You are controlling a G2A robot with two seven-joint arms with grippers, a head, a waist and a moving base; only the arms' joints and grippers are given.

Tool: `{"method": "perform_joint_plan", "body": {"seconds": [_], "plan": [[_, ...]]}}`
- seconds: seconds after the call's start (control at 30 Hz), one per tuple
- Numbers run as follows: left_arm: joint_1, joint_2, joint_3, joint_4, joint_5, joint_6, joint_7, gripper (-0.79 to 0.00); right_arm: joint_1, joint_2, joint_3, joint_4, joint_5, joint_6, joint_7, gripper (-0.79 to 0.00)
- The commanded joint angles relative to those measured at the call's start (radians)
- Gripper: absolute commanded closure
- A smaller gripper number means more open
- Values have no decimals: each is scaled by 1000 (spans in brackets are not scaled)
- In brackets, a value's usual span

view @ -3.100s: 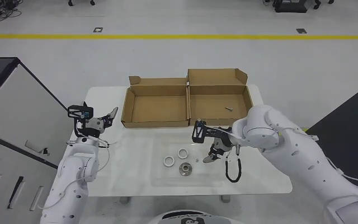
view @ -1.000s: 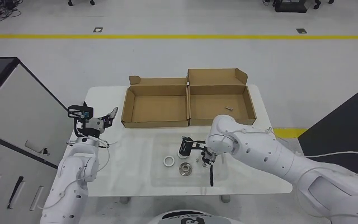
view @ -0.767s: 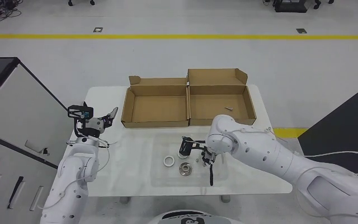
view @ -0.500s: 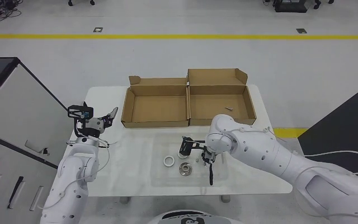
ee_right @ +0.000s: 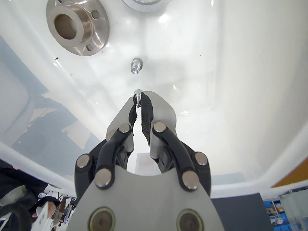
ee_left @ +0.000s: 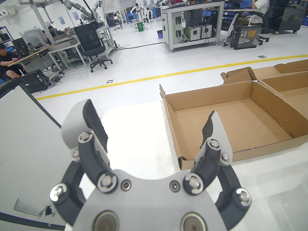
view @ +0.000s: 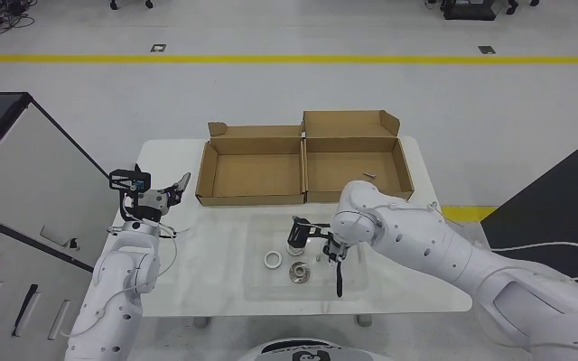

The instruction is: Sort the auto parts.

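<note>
The right fingers (ee_right: 147, 111) pinch a small bolt (ee_right: 137, 96) at their very tips, just above the table (ee_right: 216, 49) near the flange (ee_right: 77, 27). It is light, hard, slick steel, so it may twist or slip in so slight a hold. The left fingers (ee_left: 92, 121) gape wide beside the box (ee_left: 240, 155).

Top looks down on tabletop (view: 208, 262) — left wrist faces cardboard box (ee_left: 231, 118), right wrist close over flange (ee_right: 77, 26); top shares those 2.
</note>
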Motion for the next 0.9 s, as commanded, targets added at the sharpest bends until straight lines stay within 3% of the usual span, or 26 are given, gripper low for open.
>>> {"method": "perform_joint_plan", "body": {"seconds": [0.0, 0.17, 0.57, 0.87], "plan": [[0, 0, 0, 0, 0, 0, 0, -785, 9, 14, 7, -40, 11, 14, -1, 0], [0, 0, 0, 0, 0, 0, 0, -785, 42, 73, 34, -157, 69, 47, -1, 0], [0, 0, 0, 0, 0, 0, 0, -785, 107, 261, 143, -421, 265, 90, -1, 0], [0, 0, 0, 0, 0, 0, 0, -785, 110, 270, 145, -426, 272, 89, -1, 0]]}}
